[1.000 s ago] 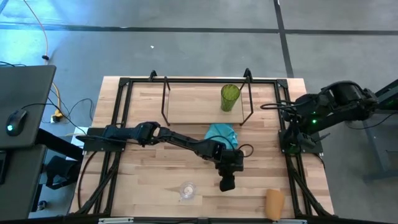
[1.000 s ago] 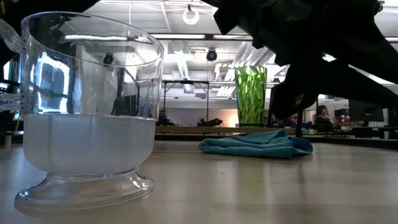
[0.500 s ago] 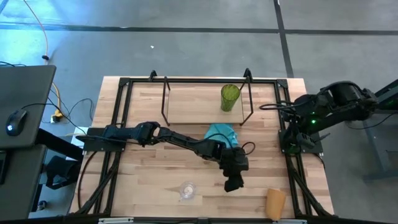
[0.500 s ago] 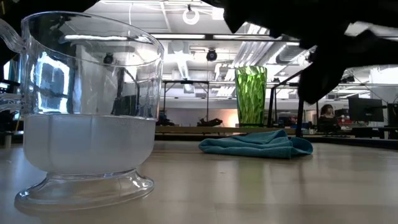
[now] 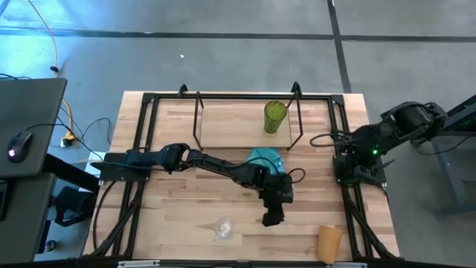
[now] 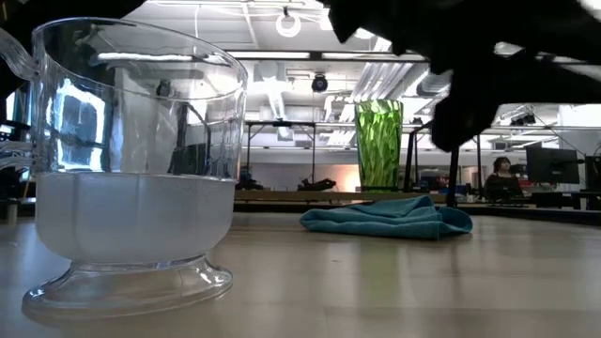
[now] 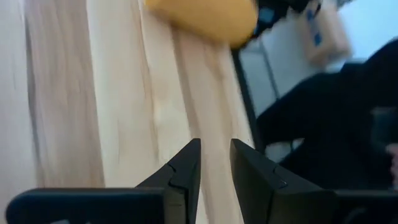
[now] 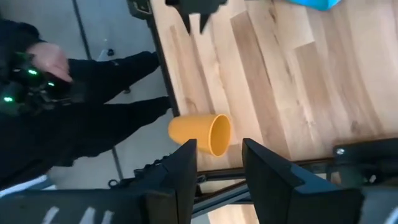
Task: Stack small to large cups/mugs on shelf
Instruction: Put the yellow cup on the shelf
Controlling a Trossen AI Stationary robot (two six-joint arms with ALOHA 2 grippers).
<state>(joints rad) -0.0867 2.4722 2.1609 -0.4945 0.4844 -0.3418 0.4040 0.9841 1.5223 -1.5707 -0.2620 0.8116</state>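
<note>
The green tumbler (image 5: 274, 117) stands upright at the right end of the shelf (image 5: 198, 119). The clear glass cup (image 5: 224, 228) stands on its foot near the table's near edge. The orange cup (image 5: 328, 240) lies on its side by the near right corner. My left gripper (image 5: 271, 217) hangs above the table between those two cups. In its wrist view my left gripper (image 7: 216, 146) is slightly open with nothing between its fingers, and the orange cup (image 7: 202, 18) lies ahead of it. My right gripper (image 8: 219, 143) is open and empty, held high over the right edge.
A turquoise cloth (image 5: 264, 158) lies crumpled on the table between the shelf and my left gripper. The black table frame (image 5: 349, 201) runs along the table's edges. My right arm (image 5: 372, 141) is folded at the right side. A person's dark sleeve (image 8: 93, 74) shows beyond the table.
My left gripper has swayed a little toward the orange cup and back, staying above the table with its fingers unchanged. My right arm has swung slightly over its base at the table's right edge. The cups, the tumbler and the cloth have not moved.
</note>
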